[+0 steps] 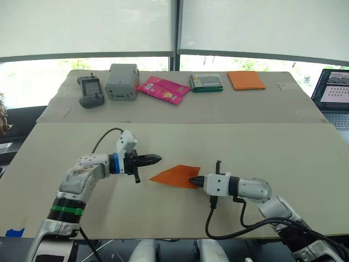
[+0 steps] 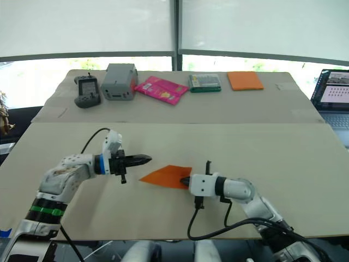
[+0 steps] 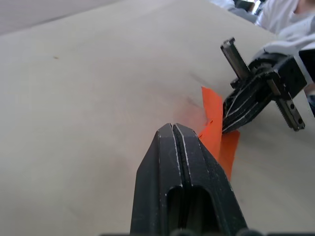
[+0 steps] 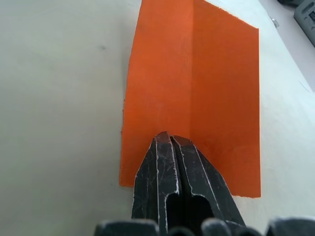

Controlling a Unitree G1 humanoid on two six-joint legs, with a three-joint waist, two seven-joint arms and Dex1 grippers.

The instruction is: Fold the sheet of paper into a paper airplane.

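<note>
A: How far along is the fold?
B: Early, I judge. The sheet of paper (image 1: pixel 175 176) lies on the near desk (image 1: pixel 262 147) showing one centre crease.
A: Grippers?
B: Right gripper (image 1: pixel 194 179) presses closed on its right edge; left gripper (image 1: pixel 154 159) closed, empty, just left.

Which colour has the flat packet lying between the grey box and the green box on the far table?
The flat plastic packet is bright pink with yellow markings, clearest in the left eye view.

the sheet of paper (image 1: pixel 175 176) lies on the near worktop (image 1: pixel 262 147), between the left tool (image 1: pixel 154 159) and the right tool (image 1: pixel 193 179), whose tip rests on its right edge.
</note>
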